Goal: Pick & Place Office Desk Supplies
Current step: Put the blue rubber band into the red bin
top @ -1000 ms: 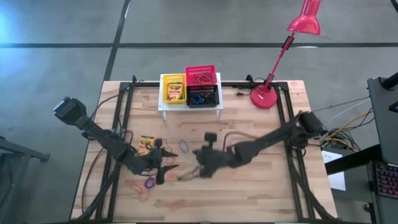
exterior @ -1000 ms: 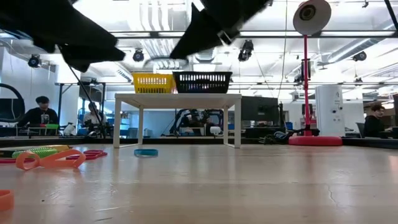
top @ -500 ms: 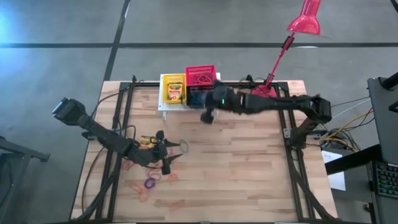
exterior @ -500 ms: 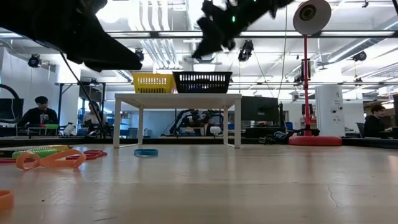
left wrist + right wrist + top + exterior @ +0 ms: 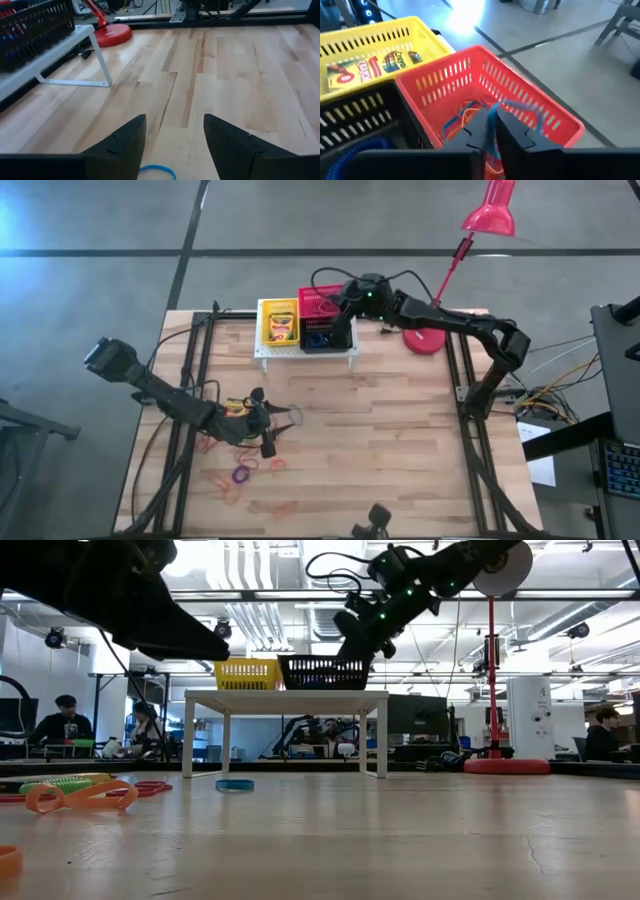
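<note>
progress: the right claw has swung from mid-surface to twelve o'clock, over the red basket, nearly closed on a blue loop; the left claw gapes, empty.

Red desk lamp stands on light wooden table, just beside white perforated metal stand; people sit beyond table.
</note>
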Robot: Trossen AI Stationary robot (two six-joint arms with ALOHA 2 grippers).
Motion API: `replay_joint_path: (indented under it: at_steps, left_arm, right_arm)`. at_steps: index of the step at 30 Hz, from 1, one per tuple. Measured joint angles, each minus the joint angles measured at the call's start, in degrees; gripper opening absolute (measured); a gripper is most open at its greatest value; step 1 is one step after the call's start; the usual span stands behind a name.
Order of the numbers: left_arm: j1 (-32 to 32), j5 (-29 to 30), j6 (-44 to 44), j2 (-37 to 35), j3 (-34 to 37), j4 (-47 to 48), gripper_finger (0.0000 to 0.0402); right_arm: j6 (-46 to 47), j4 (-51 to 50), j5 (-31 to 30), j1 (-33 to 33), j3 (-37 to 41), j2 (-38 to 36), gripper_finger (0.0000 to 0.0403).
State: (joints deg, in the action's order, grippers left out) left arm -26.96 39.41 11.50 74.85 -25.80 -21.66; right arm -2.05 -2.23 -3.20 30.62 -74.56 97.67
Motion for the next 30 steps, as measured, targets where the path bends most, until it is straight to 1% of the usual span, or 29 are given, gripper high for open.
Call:
replay_joint_path:
  at_steps: [2, 8, 11, 15, 19, 21, 22, 25, 27, 29, 30]
  left_arm:
    - [0.0, -0.5, 0.6, 0.0, 0.0, 0.2, 0.0202]
    - [0.0, -0.9, 0.9, 0.0, 0.0, 0.4, 0.0202]
    - [-0.1, -1.0, 1.0, 0.0, 0.0, 0.4, 0.0202]
    - [-0.1, -1.1, 1.1, 0.0, 0.0, 0.4, 0.0202]
    - [-0.1, -2.0, 1.1, 0.0, 0.0, 0.5, 0.0202]
    - [-0.1, -2.4, 1.2, 0.0, 0.0, 0.5, 0.0202]
    - [-0.1, -2.5, 1.2, 0.0, 0.0, 0.6, 0.0202]
    - [-0.1, -2.6, 1.2, 0.0, 0.0, 0.6, 0.0202]
    - [-0.1, -2.6, 2.0, 0.0, 0.0, 0.6, 0.0202]
    - [-0.1, -2.6, 2.7, 0.0, 0.0, 0.6, 0.0202]
    - [-0.1, -2.6, 3.4, 0.3, -0.1, 0.6, 0.0202]
  right_arm:
    - [0.9, 0.6, 0.3, 0.2, 0.0, 0.0, 0.0049]
    - [2.8, 1.4, 0.3, -0.1, 0.0, -0.5, 0.0128]
    - [4.0, 0.4, 0.3, -1.5, 0.0, -2.2, 0.0154]
    - [4.6, -2.9, 0.2, -6.3, 0.0, -5.4, 0.0166]
    - [4.3, -7.9, 0.0, -14.2, 0.0, -8.6, 0.0161]
    - [3.6, -10.9, -2.5, -19.1, 0.0, -9.8, 0.0154]
    - [3.1, -12.5, -4.8, -21.6, 0.1, -10.3, 0.0151]
    - [2.0, -16.8, -14.5, -29.5, 0.9, -11.0, 0.014]
    - [2.1, -18.0, -21.0, -34.4, 2.3, -11.2, 0.0133]
    - [3.0, -17.9, -24.7, -38.7, 4.6, -11.2, 0.0127]
    - [3.9, -17.9, -25.2, -40.5, 6.0, -11.2, 0.0124]
